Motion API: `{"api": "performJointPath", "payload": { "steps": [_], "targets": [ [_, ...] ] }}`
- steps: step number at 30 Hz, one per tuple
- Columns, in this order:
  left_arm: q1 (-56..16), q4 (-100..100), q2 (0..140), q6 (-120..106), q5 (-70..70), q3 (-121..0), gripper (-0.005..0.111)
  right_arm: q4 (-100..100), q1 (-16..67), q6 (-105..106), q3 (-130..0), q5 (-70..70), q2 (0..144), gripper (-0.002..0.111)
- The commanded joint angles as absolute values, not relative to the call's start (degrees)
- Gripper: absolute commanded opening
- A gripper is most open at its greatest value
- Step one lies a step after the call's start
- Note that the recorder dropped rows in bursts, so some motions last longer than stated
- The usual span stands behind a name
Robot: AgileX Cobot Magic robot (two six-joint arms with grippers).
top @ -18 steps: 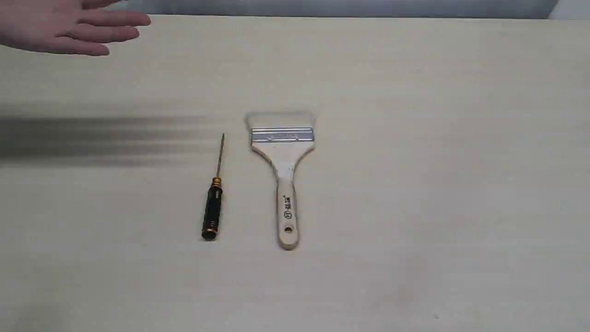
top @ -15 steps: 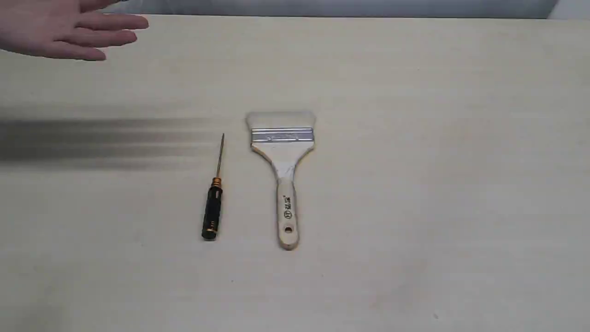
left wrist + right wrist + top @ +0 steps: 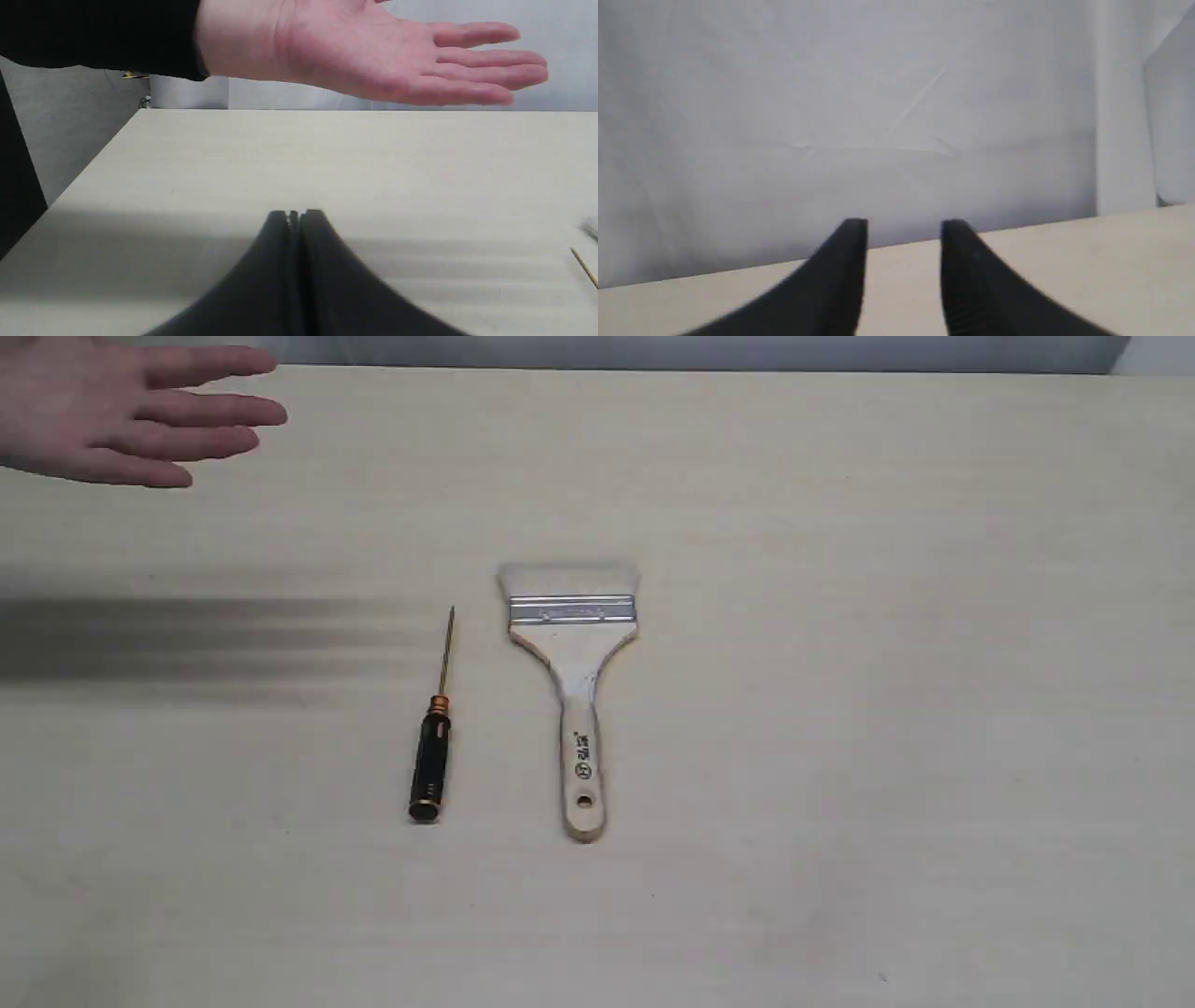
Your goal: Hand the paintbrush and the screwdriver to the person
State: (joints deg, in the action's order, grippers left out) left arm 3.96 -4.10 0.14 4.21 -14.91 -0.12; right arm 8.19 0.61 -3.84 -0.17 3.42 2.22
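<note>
The paintbrush (image 3: 574, 683) lies flat mid-table, pale bristles toward the far edge, wooden handle toward the near edge. Just left of it rests the screwdriver (image 3: 432, 737), black handle nearest, brass shaft pointing away; its shaft tip (image 3: 584, 267) shows in the left wrist view. The person's hand (image 3: 121, 415) hovers palm up over the far left corner, also seen as the hand (image 3: 397, 60) above the table. My left gripper (image 3: 294, 214) is shut with nothing in it, low over the table's left side. My right gripper (image 3: 903, 226) is open and empty. Neither gripper shows in the exterior view.
The pale table (image 3: 887, 709) runs wide around both tools. A dark streaky shadow (image 3: 187, 639) crosses its left side. A grey cloth wall (image 3: 878, 93) stands behind the far edge. The table's left edge (image 3: 84, 177) drops off near my left gripper.
The person's hand has drifted slightly nearer and lower in the exterior view. The shadow band on the left has shifted a little toward the near edge. Both tools lie unmoved.
</note>
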Motion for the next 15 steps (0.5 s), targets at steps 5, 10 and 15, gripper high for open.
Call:
{"api": "performJointPath", "payload": {
  "steps": [5, 10, 15],
  "targets": [
    [3.64, -3.97, 0.00, 4.32, -14.28, 0.00, 0.000, 4.80, 16.32, -3.68, -0.40, 5.68, 2.90, 0.048],
    [3.64, -3.83, 0.00, 4.32, -14.32, 0.00, 0.000, 3.37, 26.18, -2.18, -4.46, 5.94, 11.29, 0.043],
    [3.64, -3.83, 0.00, 4.32, -14.32, 0.00, 0.000, 3.37, 30.41, -0.60, -12.29, 7.34, 25.81, 0.043]
  ]
}}
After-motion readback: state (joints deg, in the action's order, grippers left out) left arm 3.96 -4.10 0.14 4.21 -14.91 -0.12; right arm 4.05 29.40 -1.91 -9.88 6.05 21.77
